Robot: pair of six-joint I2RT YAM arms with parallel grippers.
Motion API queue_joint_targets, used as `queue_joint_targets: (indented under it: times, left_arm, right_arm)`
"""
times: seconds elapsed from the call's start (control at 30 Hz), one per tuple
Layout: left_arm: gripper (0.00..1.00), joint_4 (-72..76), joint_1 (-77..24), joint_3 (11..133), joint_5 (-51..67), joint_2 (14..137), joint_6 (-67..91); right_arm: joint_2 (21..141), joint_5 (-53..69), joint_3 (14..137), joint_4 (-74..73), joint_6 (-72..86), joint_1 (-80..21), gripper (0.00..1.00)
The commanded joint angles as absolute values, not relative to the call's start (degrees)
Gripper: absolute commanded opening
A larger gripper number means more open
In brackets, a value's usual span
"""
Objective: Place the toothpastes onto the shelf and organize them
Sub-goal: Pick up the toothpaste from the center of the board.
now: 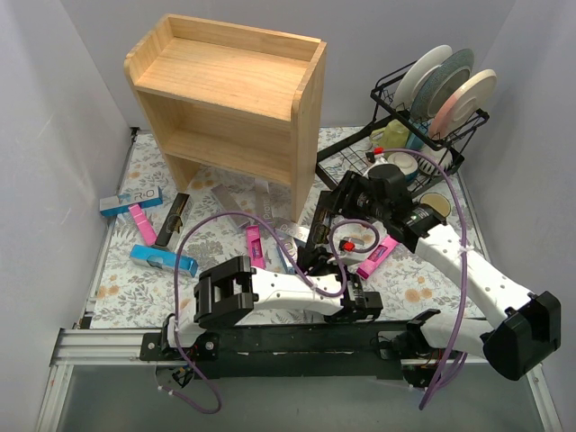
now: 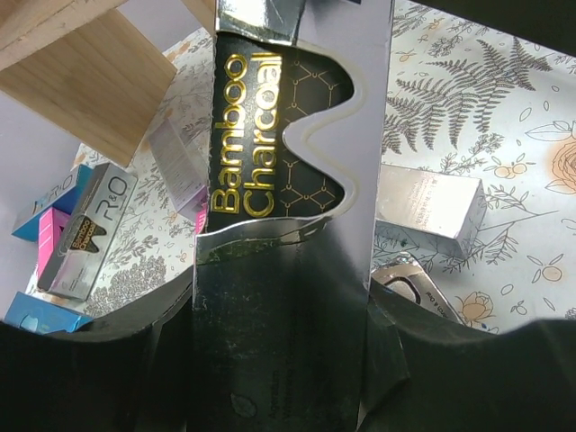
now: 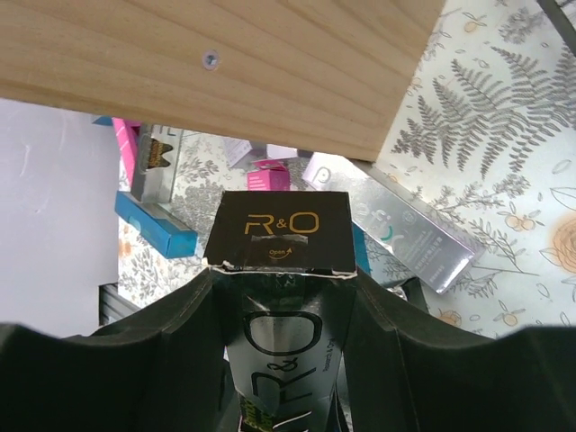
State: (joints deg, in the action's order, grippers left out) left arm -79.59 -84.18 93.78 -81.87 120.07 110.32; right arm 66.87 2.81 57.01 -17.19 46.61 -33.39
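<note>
My left jaws clamped a black-and-silver Bamboo Charcoal toothpaste box point(image 2: 270, 180), which ran lengthwise away from the camera. My right jaws clamped a black R&O box point(image 3: 277, 236), end flap towards the camera. A blue box point(image 1: 162, 258), a pink box point(image 1: 255, 245) and a silver box point(image 3: 409, 232) lay flat on the tabletop point(image 1: 117, 288) before the wooden shelf point(image 1: 229, 90).

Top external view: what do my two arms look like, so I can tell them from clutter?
Both the left arm and right arm have white links joined by blocky black joint housings. A purple cable loops loosely off each. They share a black base bar on a silver rail. In the wrist views the fingers are matte black. No markings are legible.
</note>
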Motion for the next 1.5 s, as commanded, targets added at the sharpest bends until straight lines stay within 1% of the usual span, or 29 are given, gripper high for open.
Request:
queue_joint_targets:
  times: [0.0, 0.03, 0.07, 0.13, 0.17, 0.23, 0.27, 0.33, 0.37, 0.5, 0.63, 0.87, 1.07, 1.13, 1.17, 1.2, 1.23, 1.27, 1.3, 1.33, 1.37, 1.4, 1.43, 1.47]
  left_arm:
    - [0.15, -79.4, -84.6, 94.6, -88.9, 109.6, 115.5]
    - [0.16, -79.4, -84.6, 94.6, -88.6, 107.9, 115.7]
    - [0.16, -79.5, -84.6, 94.5, -88.2, 107.0, 115.9]
    - [0.16, -79.4, -84.6, 94.3, -87.0, 104.4, 116.7]
    - [0.15, -79.4, -84.6, 94.3, -86.6, 103.8, 116.8]
    - [0.15, -79.4, -84.6, 93.9, -85.8, 102.2, 117.2]
    - [0.16, -79.2, -84.6, 93.7, -85.5, 102.0, 117.3]
    - [0.16, -79.0, -84.6, 92.9, -85.6, 101.5, 117.4]
    - [0.17, -79.3, -84.6, 92.8, -85.5, 101.6, 117.8]
    - [0.17, -79.4, -84.2, 92.8, -85.1, 102.6, 118.7]
    - [0.17, -79.5, -82.7, 94.5, -85.1, 103.4, 116.8]
    - [0.19, -79.5, -77.0, 102.3, -91.0, 104.0, 105.6]
    - [0.19, -79.5, -74.2, 111.9, -90.2, 106.2, 96.5]
    - [0.19, -79.5, -74.1, 116.0, -85.9, 106.9, 92.8]
    - [0.19, -76.9, -74.0, 116.5, -83.7, 107.0, 90.0]
    - [0.19, -73.3, -74.0, 115.7, -81.6, 106.3, 84.9]
    - [0.19, -68.3, -74.0, 110.8, -75.2, 104.4, 73.8]
    - [0.19, -53.8, -74.0, 105.5, -71.1, 98.4, 66.5]
    - [0.19, -44.8, -73.8, 100.1, -67.0, 93.5, 60.5]
    - [0.19, -36.1, -73.7, 94.6, -58.6, 89.1, 55.6]
    - [0.19, -25.9, -73.5, 87.3, -55.8, 85.5, 51.5]
    - [0.19, -25.5, -72.6, 87.4, -53.6, 81.5, 51.9]
    - [0.2, -31.4, -72.3, 89.2, -53.0, 81.5, 53.5]
    - [0.2, -34.9, -72.0, 93.6, -53.1, 82.1, 56.9]
  right_arm:
    - [63.6, 6.6, 54.5, -10.7, 45.4, -33.6, 0.54]
    - [63.2, 7.1, 54.3, -10.3, 44.9, -33.6, 0.56]
    - [62.3, 7.5, 53.9, -9.9, 43.9, -33.5, 0.62]
    - [61.5, 8.1, 53.7, -9.3, 43.0, -33.6, 0.68]
    - [60.7, 8.1, 53.7, -9.4, 42.5, -33.6, 0.73]
    - [59.8, 8.0, 53.8, -9.4, 40.9, -33.5, 0.77]
    - [58.9, 7.9, 53.9, -9.4, 40.3, -33.6, 0.81]
    - [58.0, 7.9, 54.0, -9.3, 38.2, -33.6, 0.83]
    - [57.4, 7.7, 54.1, -9.8, 37.5, -33.6, 0.87]
    - [55.6, 6.7, 53.6, -10.2, 33.8, -33.6, 0.94]
    - [53.5, 5.7, 53.7, -11.3, 29.5, -33.6, 0.97]
    - [48.9, 3.0, 53.6, -11.5, 24.3, -33.6, 0.98]
    - [46.2, 1.0, 52.8, -10.6, 21.2, -33.5, 0.98]
    - [45.8, 0.3, 52.6, -10.6, 20.2, -33.5, 0.98]
    - [45.4, 0.3, 52.6, -10.7, 19.7, -33.6, 0.98]
    - [45.0, 0.3, 52.6, -10.9, 19.2, -33.6, 0.98]
    - [44.7, -1.2, 52.6, -11.1, 18.4, -33.6, 0.98]
    - [44.1, -1.8, 52.5, -11.6, 18.1, -33.5, 0.98]
    - [43.7, -2.5, 52.4, -11.8, 17.8, -33.5, 0.98]
    - [43.2, -2.9, 52.0, -11.9, 17.3, -33.6, 0.98]
    - [42.4, -3.2, 51.9, -12.1, 17.1, -33.6, 0.98]
    - [41.9, -3.9, 51.9, -12.7, 16.9, -33.5, 0.98]
    - [41.2, -4.5, 51.8, -13.2, 16.7, -33.5, 0.98]
    - [40.3, -5.0, 51.8, -13.5, 16.0, -33.5, 0.98]
